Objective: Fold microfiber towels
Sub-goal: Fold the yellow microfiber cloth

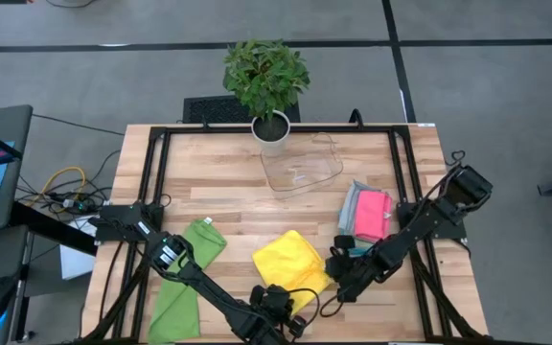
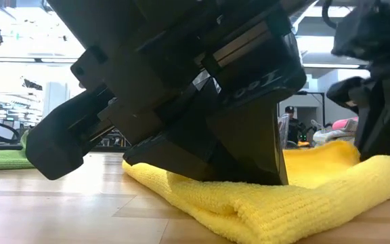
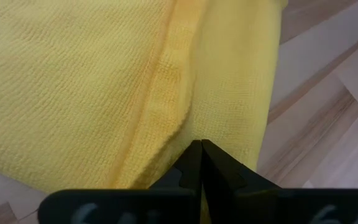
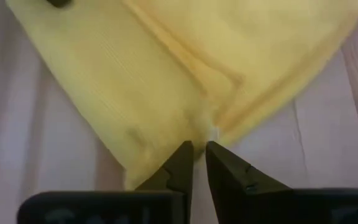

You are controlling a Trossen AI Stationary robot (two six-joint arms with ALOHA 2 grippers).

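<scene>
Showing table: wood table (image 1: 218,172), plant (image 1: 266,81), clear tray (image 1: 300,168)
towel: yellow towel (image 1: 290,261) lying rumpled, part-folded
L gripper (image 3: 201,149): clenching towel edge
R gripper (image 4: 197,152): opening at towel corner

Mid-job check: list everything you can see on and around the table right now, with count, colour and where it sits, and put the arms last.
yellow towel: 1, yellow, front centre of the table, partly folded, both grippers at its near edges
green towel: 1, green, front left, lying long under the left arm
towel stack: 1 pile, pink on top, grey and blue edges showing, right side
clear plastic tray: 1, transparent, back centre, beside the plant
potted plant: 1, green leaves in a white pot, back centre edge
table: 1, light wood with a black frame
left gripper: 1, dark, shut on the yellow towel's edge
right gripper: 1, dark, fingers nearly together at a corner of the yellow towel
</scene>
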